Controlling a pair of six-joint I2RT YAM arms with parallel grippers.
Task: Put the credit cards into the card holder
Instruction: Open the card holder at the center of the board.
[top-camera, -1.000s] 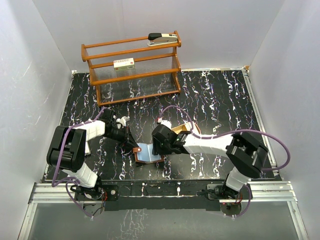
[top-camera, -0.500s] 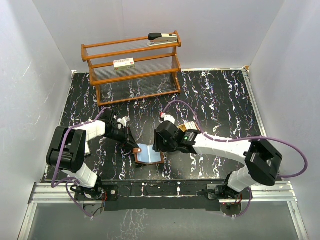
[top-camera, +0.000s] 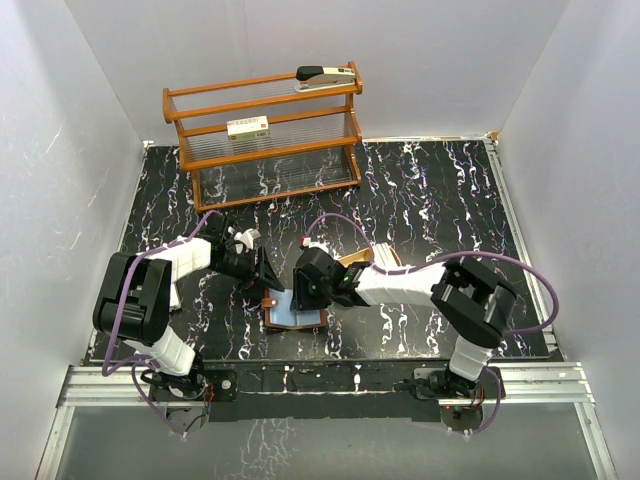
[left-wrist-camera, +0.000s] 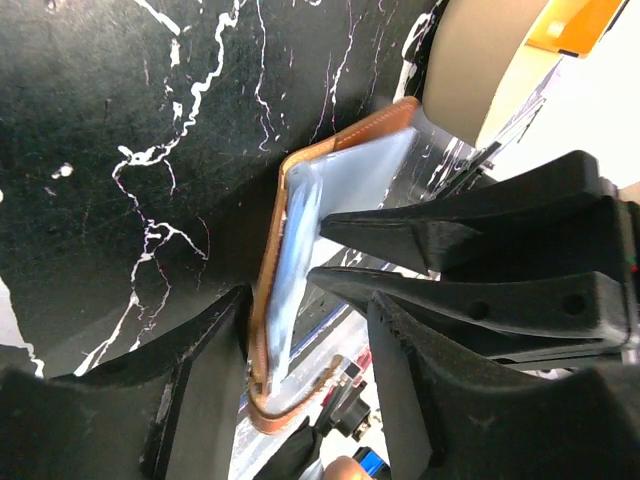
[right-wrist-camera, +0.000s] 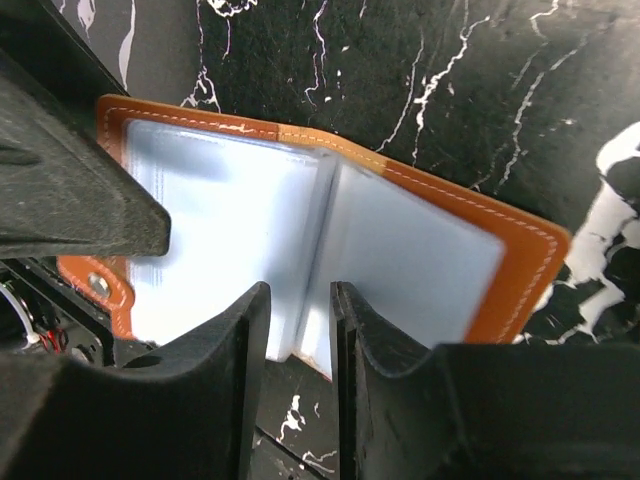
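The card holder (top-camera: 292, 314) is a brown leather wallet lying open near the table's front edge. Pale blue-grey leaves (right-wrist-camera: 230, 230) fill its inside, and I cannot tell credit cards from sleeves among them. My left gripper (top-camera: 268, 277) is at the wallet's left edge. In the left wrist view its jaws (left-wrist-camera: 310, 310) stand open, with the wallet's leather edge (left-wrist-camera: 262, 340) close beside one finger. My right gripper (top-camera: 299, 296) hangs over the wallet's middle. Its fingers (right-wrist-camera: 300, 300) are a narrow gap apart above the centre fold, with nothing seen between them.
A shallow tan tray (top-camera: 368, 261) lies just behind my right arm. At the back left stands a wooden rack (top-camera: 205, 150), with a stapler (top-camera: 325, 77) on top and a white red-labelled box (top-camera: 248, 127) on its middle shelf. White walls close in the table.
My left gripper has opened and let go of the wallet's left edge. My right gripper has moved left over the wallet's fold, and its jaws have narrowed a little.
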